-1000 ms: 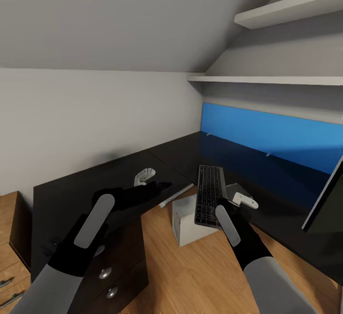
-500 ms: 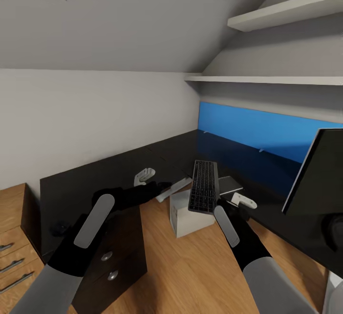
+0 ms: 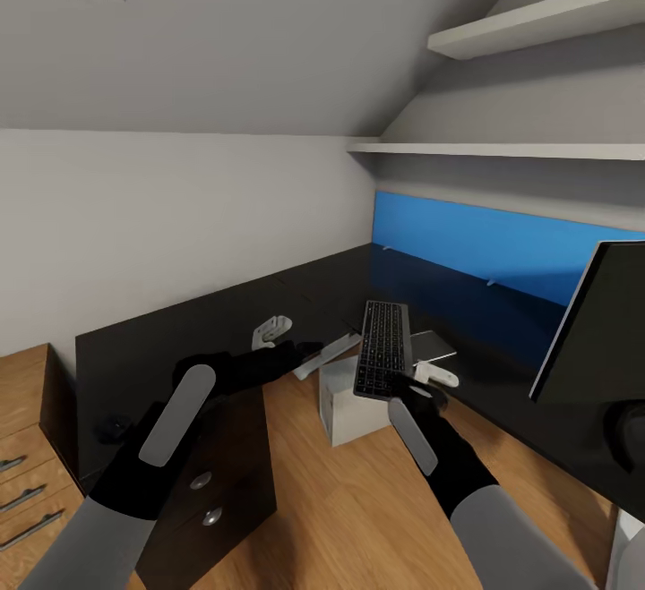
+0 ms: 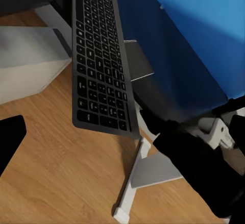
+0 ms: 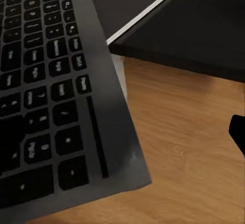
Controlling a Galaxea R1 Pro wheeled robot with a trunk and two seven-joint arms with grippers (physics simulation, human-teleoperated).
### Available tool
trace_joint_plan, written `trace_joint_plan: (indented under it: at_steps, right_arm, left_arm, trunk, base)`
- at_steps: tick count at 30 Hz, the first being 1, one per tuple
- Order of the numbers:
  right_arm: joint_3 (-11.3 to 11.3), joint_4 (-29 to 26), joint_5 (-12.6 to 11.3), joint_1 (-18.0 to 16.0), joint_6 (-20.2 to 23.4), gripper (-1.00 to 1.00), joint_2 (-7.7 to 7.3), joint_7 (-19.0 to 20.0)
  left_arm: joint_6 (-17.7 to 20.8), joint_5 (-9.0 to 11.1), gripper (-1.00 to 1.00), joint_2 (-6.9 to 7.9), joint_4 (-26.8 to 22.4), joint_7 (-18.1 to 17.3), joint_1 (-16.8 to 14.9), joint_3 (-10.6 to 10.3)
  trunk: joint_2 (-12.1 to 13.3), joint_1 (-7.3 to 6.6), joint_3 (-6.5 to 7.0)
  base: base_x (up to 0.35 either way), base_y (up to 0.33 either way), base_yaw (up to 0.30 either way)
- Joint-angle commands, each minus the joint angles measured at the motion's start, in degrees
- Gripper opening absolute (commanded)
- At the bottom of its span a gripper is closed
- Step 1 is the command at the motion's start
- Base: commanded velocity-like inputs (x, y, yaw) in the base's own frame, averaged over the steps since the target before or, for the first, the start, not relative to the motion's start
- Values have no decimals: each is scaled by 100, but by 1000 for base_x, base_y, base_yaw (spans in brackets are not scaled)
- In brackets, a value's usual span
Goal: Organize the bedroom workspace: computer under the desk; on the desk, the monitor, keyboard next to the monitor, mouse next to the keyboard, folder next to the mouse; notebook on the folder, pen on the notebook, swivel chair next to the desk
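The keyboard (image 3: 383, 359) lies on the black desk (image 3: 179, 339) with its near end jutting past the edge, above the light grey computer (image 3: 349, 406) on the floor. My right gripper (image 3: 436, 377) is open at that near end; in the right wrist view the keyboard's corner (image 5: 46, 81) sits between one dark fingertip (image 5: 238, 132) and the other. My left gripper (image 3: 271, 330) hovers open over the desk's inner corner, left of the keyboard (image 4: 99, 60). A grey notebook (image 3: 434, 345) lies beside the keyboard. The monitor (image 3: 596, 326) stands at the right. A small black lump (image 3: 112, 430), apparently the mouse, rests at the desk's left end.
A black drawer unit (image 3: 215, 491) stands under the desk's left wing, with a light wood cabinet (image 3: 22, 474) beside it. A white desk leg (image 3: 324, 353) slants near the computer. Two wall shelves (image 3: 537, 26) hang above the blue back panel (image 3: 466, 241). Wood floor lies between my arms.
The view drew back one second ago, bringing more of the monitor in. Since then my right gripper has slid left, up to the keyboard's near end. The left arm is unchanged.
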Motion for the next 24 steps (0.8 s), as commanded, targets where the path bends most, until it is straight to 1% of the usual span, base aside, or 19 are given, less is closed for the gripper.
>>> trace_joint_plan:
  at_steps: [1, 2, 3, 6, 9, 10, 11, 13, 14, 15, 18, 19, 24]
  right_arm:
    - [35, -3, -25, -3, -35, 100, -7, 61]
    - [52, 1, -26, -2, -96, 100, -13, 155]
    - [97, 5, -38, 71, -379, 100, -52, 666]
    - [99, -1, -48, 87, -425, 100, -60, 756]
    - [86, -23, -165, 102, -542, 100, -80, 823]
    - [83, -28, -238, 105, -589, 100, -107, 835]
    - [76, -39, -367, 106, -629, 100, -168, 849]
    - [70, -62, -535, 107, -662, 100, -247, 874]
    - [64, -130, -875, 108, -697, 100, -385, 997]
    - [63, -150, -1027, 109, -704, 100, -451, 1095]
    - [61, -168, -1204, 109, -711, 100, -547, 1272]
    - [61, -174, -1281, 109, -712, 100, -606, 1392]
    - [60, -181, -1382, 109, -715, 100, -707, 1631]
  left_arm:
    - [2, 60, 100, 6, -6, 57, -5, -8]
    - [2, 60, 100, 6, -6, 55, -5, -8]
    - [2, 60, 100, 4, -6, 55, -5, -8]
    - [2, 62, 100, 4, -6, 56, -5, -8]
    - [2, 65, 100, 4, -6, 57, -5, -12]
    - [2, 66, 100, 4, -6, 57, -5, -14]
    - [2, 67, 100, 4, -6, 55, -5, -15]
    - [2, 67, 100, 4, -6, 53, -5, -16]
    - [2, 68, 100, 4, -6, 50, -5, -16]
    - [2, 68, 100, 4, -6, 49, -5, -16]
    - [2, 68, 100, 4, -6, 49, -5, -17]
    - [2, 68, 100, 4, -6, 49, -5, -17]
    - [2, 68, 100, 4, -6, 48, -5, -17]
  trunk:
    - [-3, 0, -6]
    - [-3, 0, -6]
    - [-3, 0, -6]
    - [-3, 0, -6]
    - [-3, 0, -6]
    - [-3, 0, -6]
    - [-3, 0, -6]
    - [-3, 0, -6]
    - [-3, 0, -6]
    - [-3, 0, -6]
    - [-3, 0, -6]
    - [-3, 0, -6]
    - [-3, 0, -6]
  base:
    - [0, 0, 0]
    - [0, 0, 0]
    - [0, 0, 0]
    - [0, 0, 0]
    - [0, 0, 0]
    - [0, 0, 0]
    - [0, 0, 0]
    - [0, 0, 0]
    - [0, 0, 0]
    - [0, 0, 0]
    - [0, 0, 0]
    - [0, 0, 0]
    - [0, 0, 0]
